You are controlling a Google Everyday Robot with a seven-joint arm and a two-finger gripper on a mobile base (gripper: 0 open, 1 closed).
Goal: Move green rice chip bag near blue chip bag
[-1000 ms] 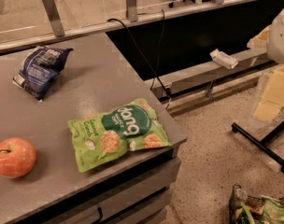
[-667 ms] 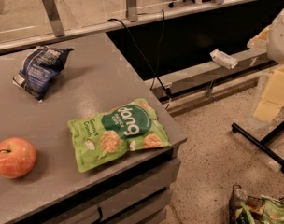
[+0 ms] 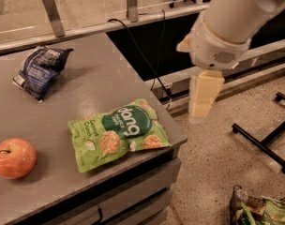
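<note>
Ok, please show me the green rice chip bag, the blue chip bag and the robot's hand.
green rice chip bag (image 3: pixel 126 124): camera view, on its dark round logo.
blue chip bag (image 3: pixel 39 71): camera view, middle of its wrinkled front.
hand (image 3: pixel 201 108): camera view, its pale lower end, in the air right of both bags.

Thick white arm (image 3: pixel 241 8) comes into frame at approx 1 o'clock and slants down-left to a bulky wrist (image 3: pixel 217 50) w/ a grey panel on its underside. The pale cream gripper (image 3: pixel 202 108) hangs below the wrist, pointing to 6 o'clock, at approx 3 o'clock of frame centre, free in the air.
</note>
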